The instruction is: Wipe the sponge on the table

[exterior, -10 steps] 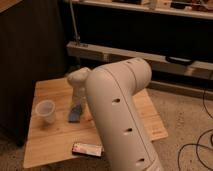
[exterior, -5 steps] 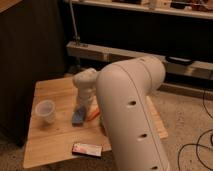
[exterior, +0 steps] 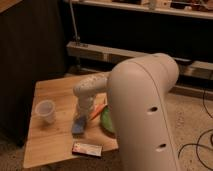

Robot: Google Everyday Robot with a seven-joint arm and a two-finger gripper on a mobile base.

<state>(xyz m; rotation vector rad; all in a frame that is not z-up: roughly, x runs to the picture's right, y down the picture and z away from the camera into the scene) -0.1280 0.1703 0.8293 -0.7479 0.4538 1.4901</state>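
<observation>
The blue sponge (exterior: 78, 126) is held in my gripper over the light wooden table (exterior: 52, 91), near its middle. My gripper (exterior: 82, 116) hangs straight down over the sponge at the end of the white forearm, its tip right at the sponge's top edge. My large white arm segment fills the right foreground and hides the table's right side.
A clear plastic cup (exterior: 45, 110) stands at the table's left. A red-and-white packet (exterior: 87, 148) lies by the front edge. A green object (exterior: 105, 120) and an orange stick (exterior: 98, 111) sit beside the sponge. A grey shelf (exterior: 100, 51) runs behind; cables lie on the floor at right.
The arm has swung right and forward, and the gripper has moved a little toward the table's front. The sponge has moved with it.
</observation>
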